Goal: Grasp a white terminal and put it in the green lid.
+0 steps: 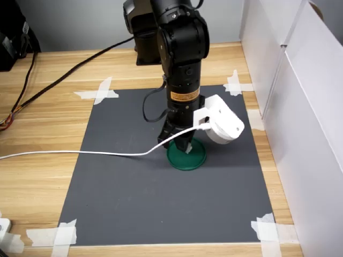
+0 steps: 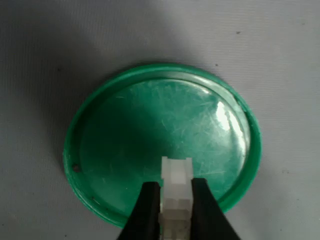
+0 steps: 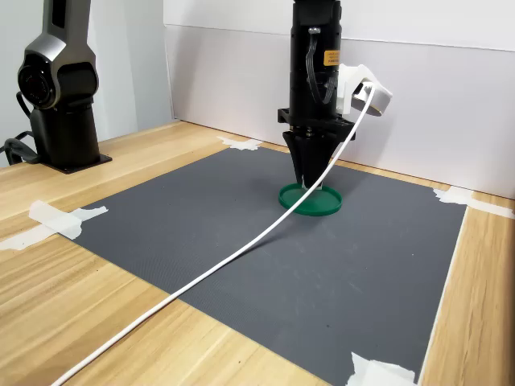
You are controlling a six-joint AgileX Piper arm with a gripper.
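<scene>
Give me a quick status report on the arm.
End effector shut on white terminal. Terminal poised above green lid, near its middle, not released. Nothing in the way.

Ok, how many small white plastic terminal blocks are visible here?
1: the small white plastic terminal block is clamped in the black gripper over the round dark-green plastic lid. Others may hide behind the arm.

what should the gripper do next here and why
Probably open the jaws and let go. In the wrist view the gripper is shut on the white terminal, which sits over the floor of the green lid, inside its rim. Both exterior views show the fingertips low over the lid. Whether the terminal already touches the floor cannot be told, so a slight lowering first may help.
</scene>
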